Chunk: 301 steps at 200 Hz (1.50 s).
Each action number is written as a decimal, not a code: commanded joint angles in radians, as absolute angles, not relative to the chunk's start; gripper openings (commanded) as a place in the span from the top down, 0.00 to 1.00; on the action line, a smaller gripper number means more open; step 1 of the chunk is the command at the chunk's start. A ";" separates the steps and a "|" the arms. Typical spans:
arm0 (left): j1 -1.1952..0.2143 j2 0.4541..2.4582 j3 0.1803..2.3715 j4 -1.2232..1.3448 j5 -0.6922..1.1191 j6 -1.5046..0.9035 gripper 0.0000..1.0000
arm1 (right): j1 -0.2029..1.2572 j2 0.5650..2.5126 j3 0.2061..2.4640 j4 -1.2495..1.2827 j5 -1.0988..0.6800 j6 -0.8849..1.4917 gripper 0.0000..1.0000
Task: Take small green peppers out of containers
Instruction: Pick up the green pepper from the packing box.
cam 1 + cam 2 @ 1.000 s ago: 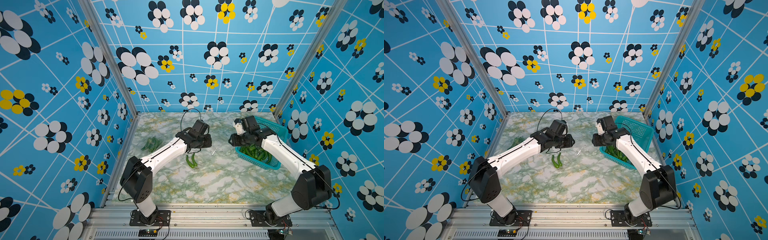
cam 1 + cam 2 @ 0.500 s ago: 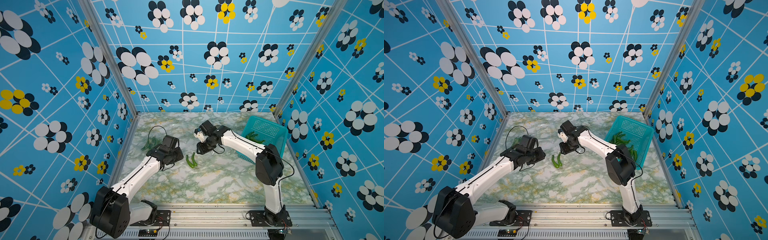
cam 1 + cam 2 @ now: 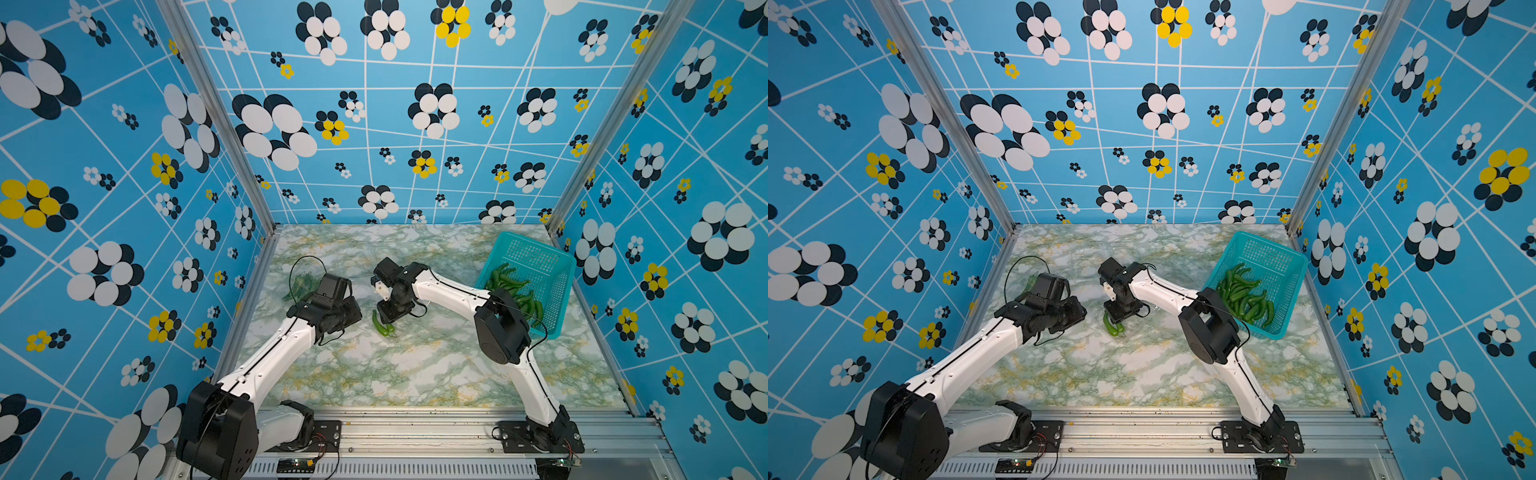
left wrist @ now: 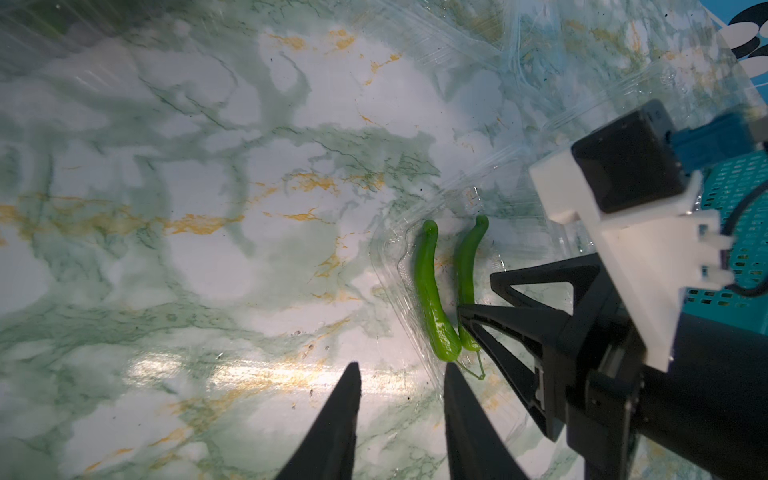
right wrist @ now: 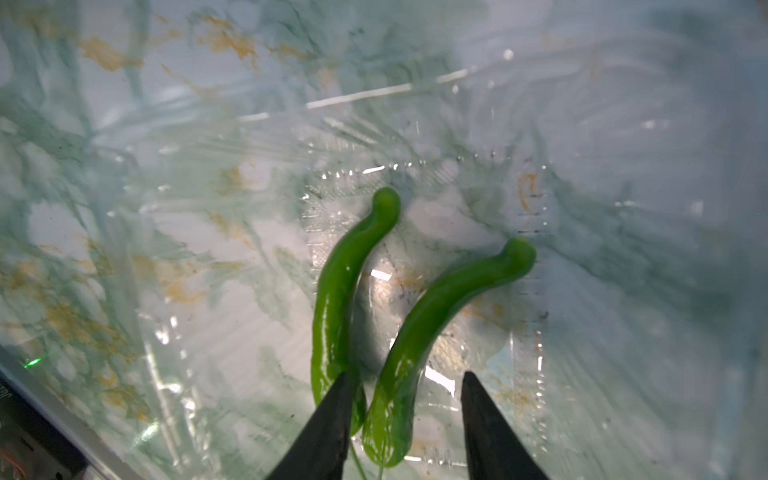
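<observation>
Right now your right gripper is down over the two small green peppers near the ctr of the marble table, w/ its fingers parted, not clenched. In the right wrist cam one pepper has its stem end btw the two fingertips w/ a gap showing on one side, and the other pepper is partly covered by a fingertip. Both lie flat side by side, curved the same way, inside a clear container. You can just make out its ribbed wall & glare vs. the marble. Your left gripper is near that same container, fingers apart & empty, tips close to the stem ends but not touching the peppers. From its wrist cam you see the right gripper's lower finger touching the nearer end of one pepper. In both top views the two wrists face each other across the pair. More peppers are piled in the teal basket at the far right corner, partly hidden by the right arm's elbow. Another bunch of peppers sits near the left wall behind the left wrist. It looks hazy, as if under clear plastic; you can't tell which box or how many.
</observation>
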State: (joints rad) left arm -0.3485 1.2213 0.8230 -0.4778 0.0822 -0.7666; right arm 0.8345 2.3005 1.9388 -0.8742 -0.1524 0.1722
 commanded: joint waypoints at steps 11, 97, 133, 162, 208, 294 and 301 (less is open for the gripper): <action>-0.341 1.230 0.828 -0.459 0.100 -0.771 0.64 | 0.836 2.336 1.971 -0.926 -0.110 0.173 0.56; -0.341 1.247 0.820 -0.431 0.109 -0.773 0.64 | 0.835 2.373 1.973 -0.914 -0.130 0.180 0.62; -0.341 1.259 0.822 -0.421 0.112 -0.773 0.64 | 0.835 2.367 1.968 -0.911 -0.129 0.182 0.86; -0.341 1.267 0.825 -0.420 0.113 -0.773 0.64 | 0.835 2.328 1.968 -0.921 -0.138 0.181 0.95; -0.341 1.259 0.836 -0.414 0.097 -0.773 0.64 | 0.830 2.144 1.946 -0.907 -0.102 0.199 0.97; -0.469 1.412 1.056 -0.431 0.045 -0.753 0.64 | 0.640 1.704 1.729 -0.817 0.087 0.255 1.00; -0.490 1.440 1.087 -0.432 0.042 -0.752 0.64 | 0.606 1.659 1.689 -0.805 0.111 0.260 1.00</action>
